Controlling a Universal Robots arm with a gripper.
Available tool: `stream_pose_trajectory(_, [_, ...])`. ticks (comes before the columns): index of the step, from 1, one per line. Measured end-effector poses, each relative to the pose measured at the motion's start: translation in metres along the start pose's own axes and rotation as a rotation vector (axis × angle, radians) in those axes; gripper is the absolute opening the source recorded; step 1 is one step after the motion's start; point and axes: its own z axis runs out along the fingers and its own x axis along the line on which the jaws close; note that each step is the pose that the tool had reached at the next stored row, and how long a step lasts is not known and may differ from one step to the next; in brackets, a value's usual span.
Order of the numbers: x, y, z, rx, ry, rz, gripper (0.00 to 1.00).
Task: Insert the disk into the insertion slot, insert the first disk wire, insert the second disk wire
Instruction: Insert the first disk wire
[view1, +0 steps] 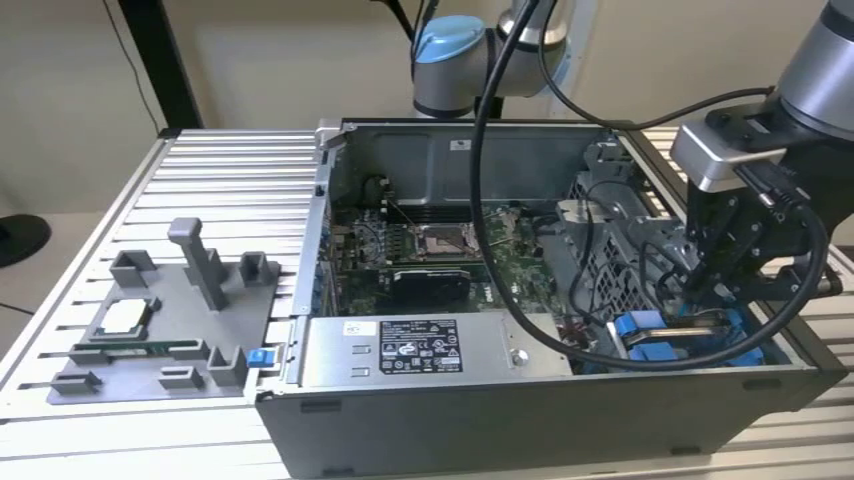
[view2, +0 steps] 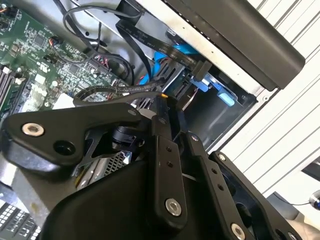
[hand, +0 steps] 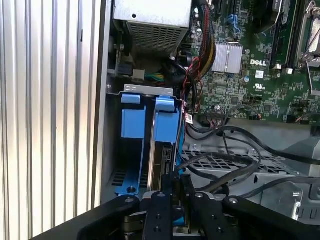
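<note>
Drive-bay corner of the open case (view1: 534, 410), wire-insertion stage. The disk (hand: 162, 165) stands on edge inside the slot (hand: 148, 90), its blue frame level with the neighbouring blue rail, so the first step reads as done. The gripper (hand: 178, 187) is lowered at the disk's near end, at the exterior view's right. In both wrist views its jaws are drawn almost together on a dark connector, apparently the end of a black wire (view2: 115, 90) that runs in from the board (hand: 240, 85) side. Whether this is the first or second wire cannot be told, nor whether the connector is already seated. Judged requirement: the connector must be squared with the disk's port and pushed straight in, with loose cables kept out of the path.
</note>
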Motion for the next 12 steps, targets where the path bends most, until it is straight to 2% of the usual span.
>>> stream_pose_trajectory(3, [0.0000, 0.0000, 0.0006, 0.0005, 0.0016, 0.000, 0.00])
stream_pose_trajectory(8, [0.0003, -0.0010, 0.0032, 0.0106, 0.0046, -0.001, 0.00])
stream_pose_trajectory(12, [0.0028, -0.0029, 0.0066, 0.0123, 0.0080, -0.001, 0.00])
